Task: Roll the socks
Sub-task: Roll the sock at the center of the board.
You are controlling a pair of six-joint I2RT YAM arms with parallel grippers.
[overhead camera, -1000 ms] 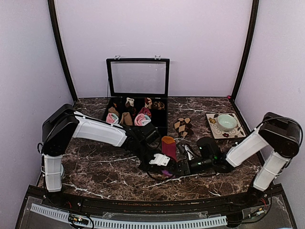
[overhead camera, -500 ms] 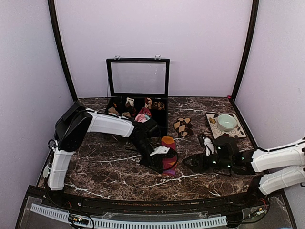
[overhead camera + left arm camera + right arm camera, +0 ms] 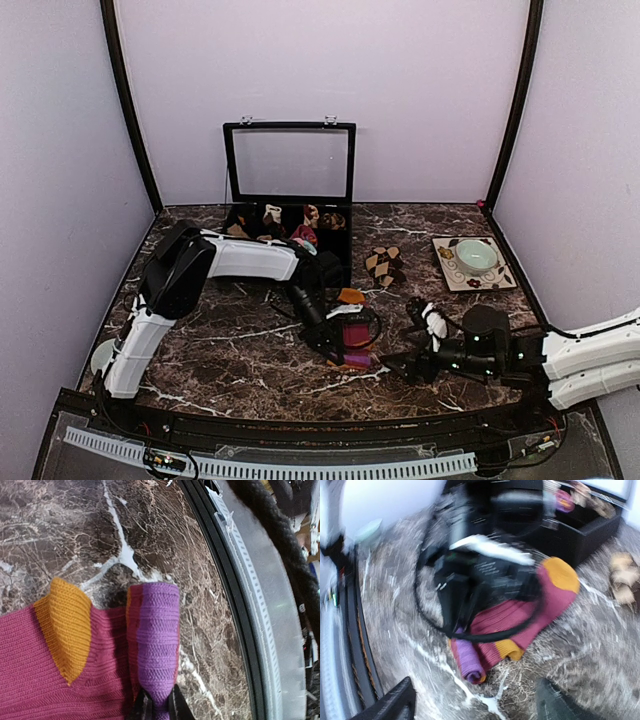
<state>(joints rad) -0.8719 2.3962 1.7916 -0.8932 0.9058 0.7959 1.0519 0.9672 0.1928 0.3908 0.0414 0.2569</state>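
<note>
Fabric at the purple end (image 3: 157,635) of the magenta socks (image 3: 75,680) is pinched between the pressed-together jaws of the left gripper (image 3: 156,707). This probably anchors the partly rolled bundle, which lies straight ahead of those jaws on the marble table (image 3: 60,535). Jaws spread, the right gripper (image 3: 475,705) hangs short of the bundle, touching nothing, seemingly to leave room. Counted: one magenta pair, and one brown-and-beige diamond pair (image 3: 384,264) lying flat, well beyond both jaws.

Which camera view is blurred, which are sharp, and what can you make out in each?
Right wrist view: motion-smeared, though the magenta sock is recognisable. Left wrist view: sharp, the sock's ribbing crisp. Top view: sharp, evenly lit.
</note>
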